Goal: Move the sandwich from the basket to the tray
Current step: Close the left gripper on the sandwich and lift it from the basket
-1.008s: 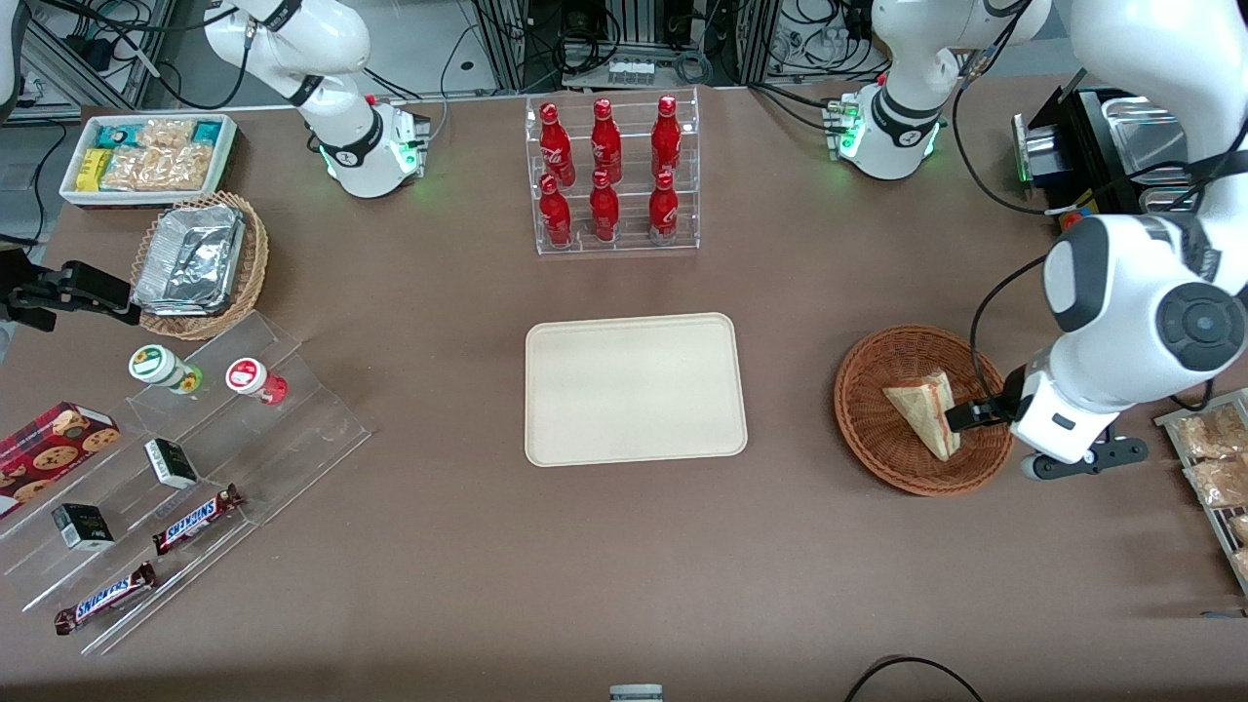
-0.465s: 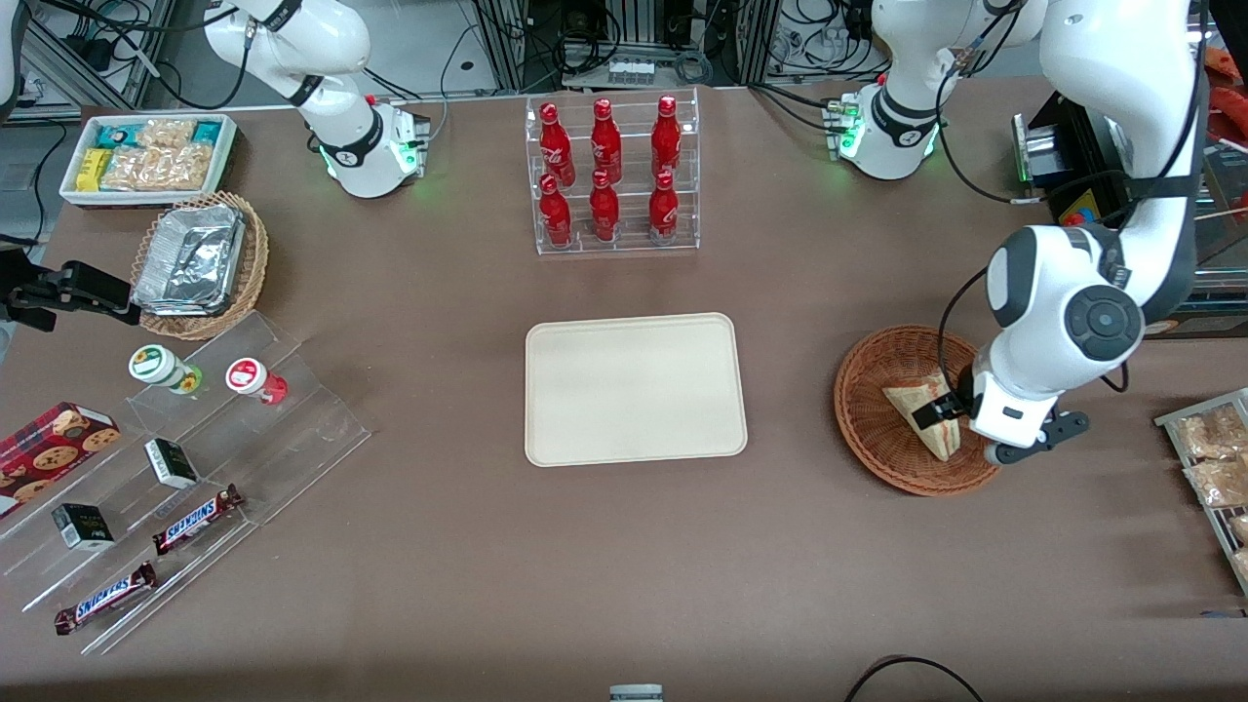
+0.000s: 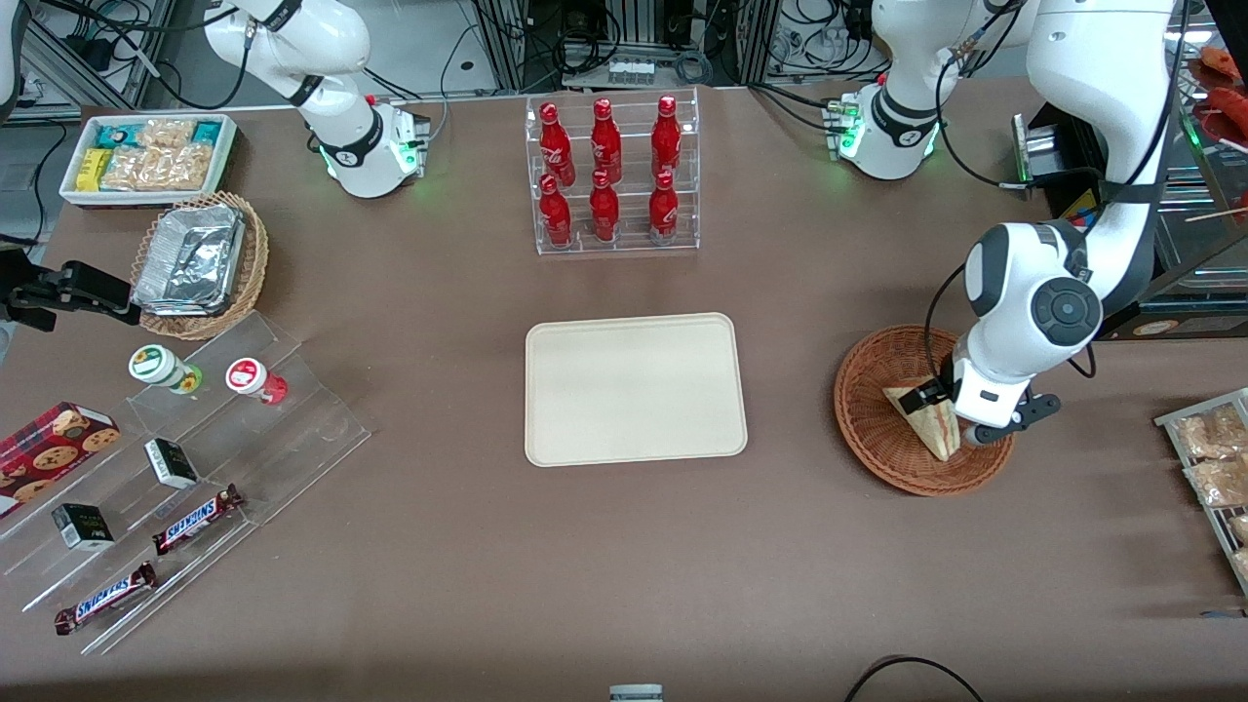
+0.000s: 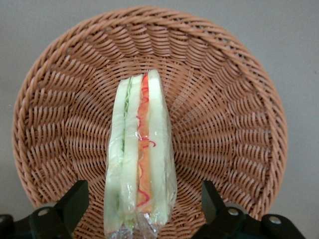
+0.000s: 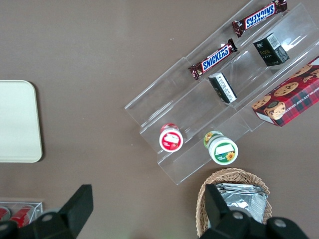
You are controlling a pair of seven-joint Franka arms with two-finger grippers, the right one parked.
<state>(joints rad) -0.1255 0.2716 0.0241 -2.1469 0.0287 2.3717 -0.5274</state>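
Observation:
The sandwich [image 3: 934,431] is a wrapped pale wedge with red and green filling, standing on edge in the round reddish-brown wicker basket [image 3: 866,409]. My left gripper [image 3: 940,413] is low over the basket and open. In the left wrist view the gripper [image 4: 143,201] has one black finger [image 4: 75,201] on each side of the sandwich [image 4: 142,149], with a gap on both sides, and the basket [image 4: 224,124] wall shows all round. The cream tray [image 3: 634,388] lies flat at the table's middle, toward the parked arm from the basket, with nothing on it.
A clear rack of red bottles [image 3: 612,175] stands farther from the front camera than the tray. A wire rack of snack packets [image 3: 1214,468] lies at the working arm's end. Acrylic steps with candy bars [image 3: 185,478], a pale basket of foil trays [image 3: 200,263] and a white snack box [image 3: 146,156] fill the parked arm's end.
The left arm has swung in from the basket's rim toward the tray, bringing the open gripper over the sandwich. The sandwich has not moved.

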